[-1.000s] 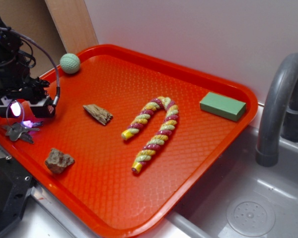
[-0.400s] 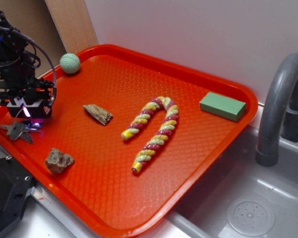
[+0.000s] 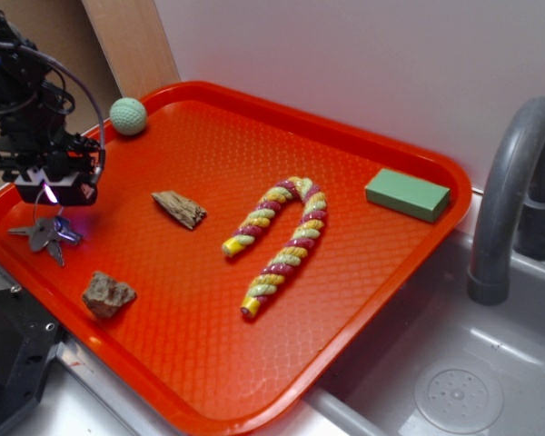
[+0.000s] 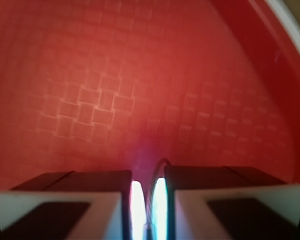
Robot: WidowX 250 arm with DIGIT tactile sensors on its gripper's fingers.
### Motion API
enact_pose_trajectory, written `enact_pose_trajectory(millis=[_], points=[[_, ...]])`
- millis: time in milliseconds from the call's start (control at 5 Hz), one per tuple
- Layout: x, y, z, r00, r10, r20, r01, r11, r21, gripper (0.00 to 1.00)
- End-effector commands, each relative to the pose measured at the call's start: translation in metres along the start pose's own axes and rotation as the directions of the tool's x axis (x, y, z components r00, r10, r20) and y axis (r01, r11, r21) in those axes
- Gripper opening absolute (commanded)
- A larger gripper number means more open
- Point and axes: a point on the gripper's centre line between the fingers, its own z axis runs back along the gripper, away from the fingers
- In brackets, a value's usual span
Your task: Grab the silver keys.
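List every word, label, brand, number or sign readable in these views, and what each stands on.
None: no readable text in either view.
The silver keys are too small to show any stamping.
The green block, the orange tray and the gripper bear no visible lettering.

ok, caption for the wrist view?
Hand nearly shut on the thin ring of the silver keys, above the orange tray.

Silver keys (image 3: 45, 233): small grey metal bunch, hanging splayed from thin wire ring (image 4: 151, 197), far-left, just over tray.
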Motion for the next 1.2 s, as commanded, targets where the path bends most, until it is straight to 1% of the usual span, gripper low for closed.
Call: enact_pose_trajectory(millis=[0, 200, 400, 600, 1000], points=[[0.01, -0.024, 0.087, 0.951, -0.17, 0.258, 0.196, 0.978, -0.078, 0.0], [0.013, -0.046, 0.138, 0.921, -0.254, 0.296, 0.279, 0.959, -0.046, 0.0], [0.004, -0.051, 0.158, 0.922, -0.273, 0.276, 0.291, 0.956, -0.026, 0.0], [0.001, -0.041, 0.158, 0.934, -0.263, 0.243, 0.279, 0.96, -0.034, 0.0], [-0.003, -0.033, 0.157, 0.944, -0.251, 0.212, 0.264, 0.964, -0.031, 0.0]])
